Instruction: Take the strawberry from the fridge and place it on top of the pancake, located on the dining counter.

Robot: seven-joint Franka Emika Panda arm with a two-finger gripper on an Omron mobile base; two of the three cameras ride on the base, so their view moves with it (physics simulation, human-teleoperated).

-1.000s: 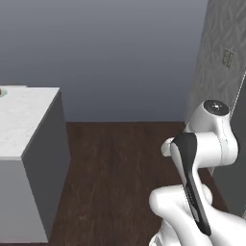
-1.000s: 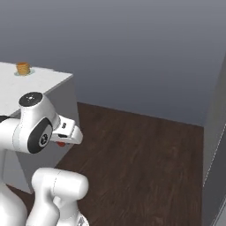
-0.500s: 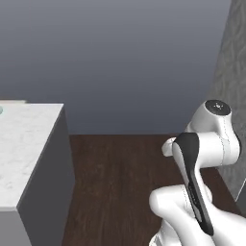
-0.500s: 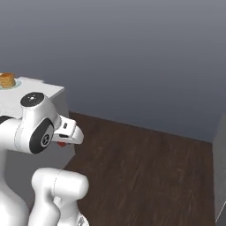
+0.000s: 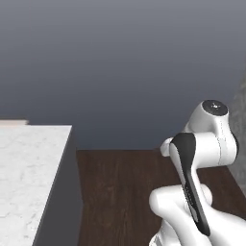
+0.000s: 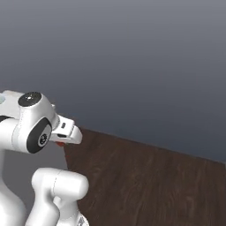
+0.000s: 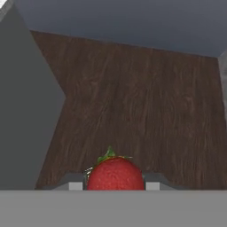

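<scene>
A dark wooden floor spreads under the arm, with a plain grey-blue wall behind it. The left base view has the counter at the lower left: a white, grey-veined marble top over a flat grey side, its near corner pointing toward the arm. Nothing stands on the stretch of floor between that corner and the robot.

In the right base view the white arm covers the lower left, and the counter hides behind it (just a sliver of pale top shows at the far left edge). That view does catch the hand poking out to the right of the wrist, with a spot of red beneath the white hand. The left base view gives the marble top plainly but has the hand hidden behind the arm's own elbow.

The hand view looks down at the floor, with the counter's grey side as a dark wedge on the left. The strawberry sits at the bottom centre, red with a small green leaf tuft on top, and a grey finger pad presses it from each side. The fingers are clamped on the strawberry, holding it above the floor, just off the counter's edge.
</scene>
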